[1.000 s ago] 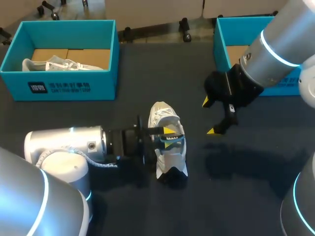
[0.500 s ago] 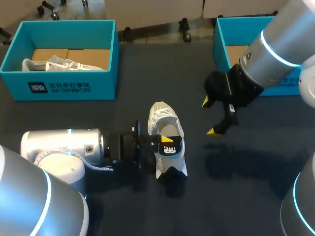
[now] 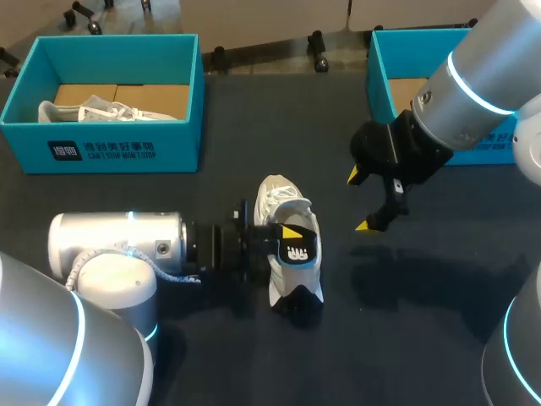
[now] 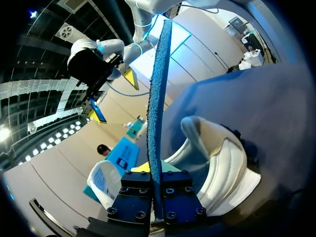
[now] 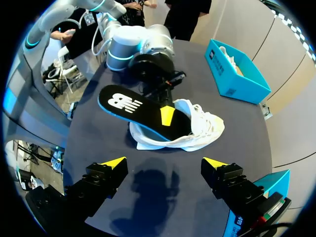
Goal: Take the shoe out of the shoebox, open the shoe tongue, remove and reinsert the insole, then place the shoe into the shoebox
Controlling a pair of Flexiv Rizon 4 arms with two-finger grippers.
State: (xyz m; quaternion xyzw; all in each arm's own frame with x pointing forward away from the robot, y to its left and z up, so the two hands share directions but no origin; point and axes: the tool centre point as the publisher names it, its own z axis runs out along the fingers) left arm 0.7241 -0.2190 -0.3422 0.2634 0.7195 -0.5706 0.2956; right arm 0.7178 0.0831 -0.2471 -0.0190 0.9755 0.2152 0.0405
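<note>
The step in hand is, I think, the work with the insole. The left tool point(image 3: 286, 232) is closed on the insole point(image 3: 296, 251), one finger on each face. In the left wrist view the insole point(image 4: 157, 98) stands on its edge in this tool point(image 4: 157, 190). One end of it sits in the opening of the white shoe point(image 3: 277, 203). The other end, with the logo, stands out over the heel. The shoe lies on the dark bench point(image 3: 423, 338), near the middle, outside both boxes.

To do this well, the insole should travel along the length of the shoe and not across it, so that it does not bend or catch on the collar. The shoe is light and soft, and nothing holds it, so it may slide or lift together with the insole. The right tool point(image 3: 362, 200) hangs above the bench, well apart from the shoe, with its fingers wide and nothing in them. It could press the toe down.

The left shoebox point(image 3: 101, 150) contains another white shoe point(image 3: 89, 111) and brown cardboard point(image 3: 127, 91). Of the right shoebox point(image 3: 379, 80) I see only a corner with a brown bottom. The right arm hides the rest.
</note>
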